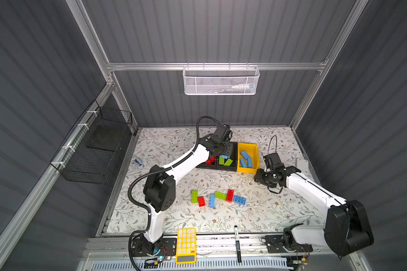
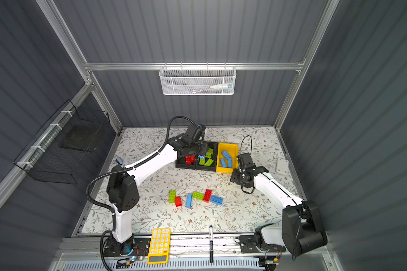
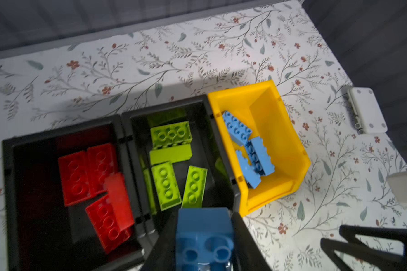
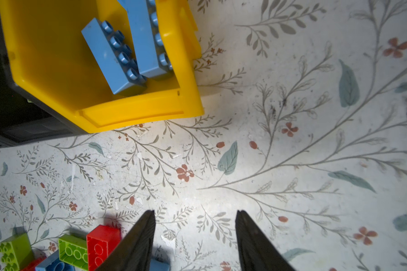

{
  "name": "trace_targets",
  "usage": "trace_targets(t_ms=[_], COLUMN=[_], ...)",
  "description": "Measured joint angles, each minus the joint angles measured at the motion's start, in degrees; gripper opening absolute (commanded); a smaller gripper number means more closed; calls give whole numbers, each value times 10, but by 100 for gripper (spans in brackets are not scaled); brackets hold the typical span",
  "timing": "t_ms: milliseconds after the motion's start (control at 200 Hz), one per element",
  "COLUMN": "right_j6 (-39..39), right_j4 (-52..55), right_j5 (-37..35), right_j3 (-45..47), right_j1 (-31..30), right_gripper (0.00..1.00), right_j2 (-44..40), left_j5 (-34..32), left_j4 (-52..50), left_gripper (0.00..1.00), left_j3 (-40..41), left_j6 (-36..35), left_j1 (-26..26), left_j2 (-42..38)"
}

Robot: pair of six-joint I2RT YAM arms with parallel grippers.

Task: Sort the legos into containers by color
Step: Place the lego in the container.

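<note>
Gripping a blue brick (image 3: pixel 205 232) between its fingers, the left gripper (image 3: pixel 203 214) is hovering over the middle black bin (image 3: pixel 165 106), which is holding green bricks (image 3: pixel 166 185), just beside the yellow bin (image 3: pixel 282 145) where other blue bricks (image 3: pixel 236 127) are lying. The end black bin (image 3: pixel 57 132) is holding red bricks (image 3: pixel 75 176). The right gripper (image 4: pixel 195 212) is hanging above the table (image 4: pixel 291 152) near the yellow bin, jaws apart and empty. Six loose bricks (image 1: pixel 220 195) are sitting mid-table, well apart from the bins.
</note>
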State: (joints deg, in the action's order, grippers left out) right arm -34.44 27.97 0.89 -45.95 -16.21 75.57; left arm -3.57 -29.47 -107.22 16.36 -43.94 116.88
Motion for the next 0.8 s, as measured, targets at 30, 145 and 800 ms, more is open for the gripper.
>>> trace_targets(t_ms=[30,145,800], right_j6=[-2,-20,-136], right_j4=[-6,-26,-31], right_j5=[-2,-16,-57], right_j3=[1,2,70], right_j1=[0,0,0], right_gripper=[57,58,60], right_j2=[0,-3,-113], left_j5=[2,8,43], left_j4=[4,12,30], left_gripper=[11,11,22], left_j3=[-16,-74,-289], left_j6=[-3,-13,-14], left_j1=[-4,-19,-40], left_j2=[14,73,282])
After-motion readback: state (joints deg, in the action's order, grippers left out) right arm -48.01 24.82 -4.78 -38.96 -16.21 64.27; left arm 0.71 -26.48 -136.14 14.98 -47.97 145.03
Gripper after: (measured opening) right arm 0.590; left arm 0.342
